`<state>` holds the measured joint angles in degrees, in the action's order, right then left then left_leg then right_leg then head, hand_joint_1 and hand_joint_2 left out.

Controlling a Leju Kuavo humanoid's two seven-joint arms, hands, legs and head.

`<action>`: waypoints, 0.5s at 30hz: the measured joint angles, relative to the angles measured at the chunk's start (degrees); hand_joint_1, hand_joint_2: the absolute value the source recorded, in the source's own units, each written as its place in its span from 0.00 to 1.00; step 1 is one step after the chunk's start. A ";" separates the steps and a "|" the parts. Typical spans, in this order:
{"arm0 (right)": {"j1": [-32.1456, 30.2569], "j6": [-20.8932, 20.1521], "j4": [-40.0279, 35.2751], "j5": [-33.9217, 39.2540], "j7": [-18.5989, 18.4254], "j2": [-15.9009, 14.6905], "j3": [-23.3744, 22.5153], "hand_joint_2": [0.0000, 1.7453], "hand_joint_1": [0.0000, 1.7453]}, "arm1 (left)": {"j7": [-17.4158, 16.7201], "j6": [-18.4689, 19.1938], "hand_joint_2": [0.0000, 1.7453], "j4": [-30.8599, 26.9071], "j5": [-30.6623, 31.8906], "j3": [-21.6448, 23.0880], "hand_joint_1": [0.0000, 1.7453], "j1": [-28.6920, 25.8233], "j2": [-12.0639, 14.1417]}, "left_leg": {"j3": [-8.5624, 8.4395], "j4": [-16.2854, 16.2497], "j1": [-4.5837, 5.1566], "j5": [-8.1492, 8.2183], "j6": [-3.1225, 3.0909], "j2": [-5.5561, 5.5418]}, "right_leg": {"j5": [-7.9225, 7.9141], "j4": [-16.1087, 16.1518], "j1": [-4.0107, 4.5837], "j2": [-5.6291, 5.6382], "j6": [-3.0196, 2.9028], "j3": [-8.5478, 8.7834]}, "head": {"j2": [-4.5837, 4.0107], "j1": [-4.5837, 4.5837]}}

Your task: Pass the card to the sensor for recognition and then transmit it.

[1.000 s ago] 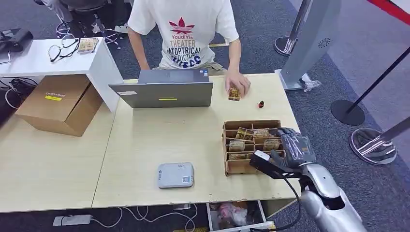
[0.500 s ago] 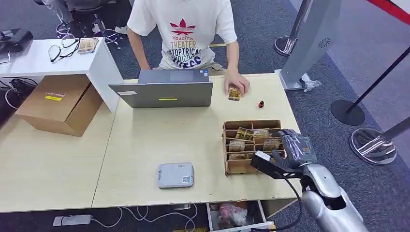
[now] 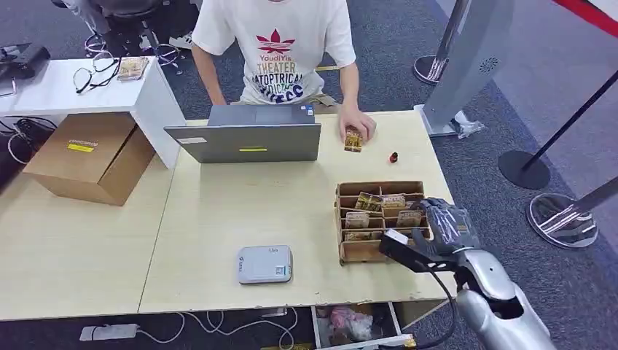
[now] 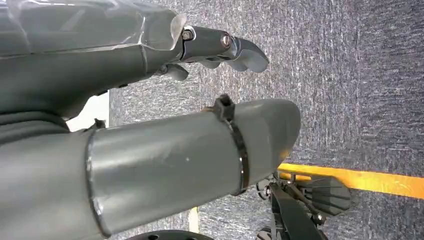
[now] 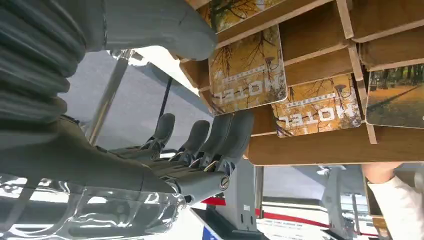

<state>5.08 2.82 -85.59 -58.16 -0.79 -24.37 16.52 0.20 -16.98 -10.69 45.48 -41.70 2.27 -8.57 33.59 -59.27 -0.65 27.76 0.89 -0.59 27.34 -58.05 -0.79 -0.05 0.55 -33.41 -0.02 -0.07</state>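
Sensor [image 3: 264,264] sits L on the table, cards stand in the slotted card box [image 3: 379,220] to its R. Right hand [image 3: 446,227] at the box's R side, fingers [image 5: 220,137] apart, empty. Hotel card [image 5: 248,75] prob light, stiff, slick, so pinch its free top edge w/ thumb + finger.

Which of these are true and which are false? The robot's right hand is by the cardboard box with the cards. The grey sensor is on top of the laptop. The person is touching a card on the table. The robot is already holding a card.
1. True: the right hand is at the cardboard card rack, beside its cards.
2. False: the grey sensor lies flat on the table, apart from the laptop.
3. True: the person's hand rests on a card near the laptop.
4. False: the right hand's fingers are spread beside the rack, holding nothing; the left hand hangs over the floor.
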 joint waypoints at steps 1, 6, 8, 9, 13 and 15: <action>-0.13 -0.18 -0.22 -0.09 -0.07 0.00 -0.02 1.00 0.46 | 0.00 0.00 0.00 0.00 0.02 0.00 0.00 0.01 0.00 | 0.00 0.00 0.00 0.00 0.00 0.00 | 0.00 0.00 0.00 0.00 0.00 0.00 | 0.00 0.00; -0.21 -1.01 -0.68 -0.61 -0.31 0.00 -0.09 1.00 0.47 | -0.02 0.00 0.00 0.00 0.00 0.00 0.00 0.01 0.02 | 0.00 0.00 0.00 0.00 0.00 0.00 | 0.00 0.00 0.00 0.00 0.00 0.01 | 0.00 0.00; -0.18 -1.20 -0.74 -0.68 -0.31 0.02 -0.07 1.00 0.48 | -0.02 0.00 0.00 0.00 -0.09 0.00 0.00 0.02 0.02 | 0.00 0.00 0.00 0.00 0.00 0.00 | 0.00 0.00 0.00 0.00 0.00 0.02 | 0.00 0.00; -0.14 -1.46 -0.74 -0.74 -0.33 0.02 -0.07 1.00 0.51 | -0.02 0.00 0.00 0.00 -0.09 -0.02 0.00 0.02 0.00 | -0.01 0.00 0.00 0.00 0.00 0.00 | 0.00 0.00 0.00 0.00 0.00 0.03 | 0.00 0.00; 0.04 -1.88 -0.74 -0.87 -0.33 0.02 -0.04 1.00 0.59 | -0.02 0.00 0.00 0.00 -0.09 0.00 0.00 0.01 0.02 | -0.01 0.00 0.00 -0.01 -0.01 0.00 | 0.00 0.00 0.00 -0.01 0.00 0.04 | 0.00 0.00; 0.06 -1.90 -0.72 -1.07 -0.33 0.02 0.02 1.00 0.76 | -0.02 0.06 0.00 0.00 -0.09 0.00 0.00 0.01 0.02 | -0.01 0.00 0.00 -0.01 -0.01 0.00 | 0.00 0.00 0.00 -0.01 0.00 0.04 | 0.00 0.02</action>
<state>5.14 0.92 -86.31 -59.23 -1.11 -24.35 16.55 0.17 -16.92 -10.69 45.40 -41.70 2.28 -8.55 33.58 -59.27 -0.65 27.76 0.88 -0.59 27.34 -58.06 -0.79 -0.05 0.55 -33.37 -0.02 -0.04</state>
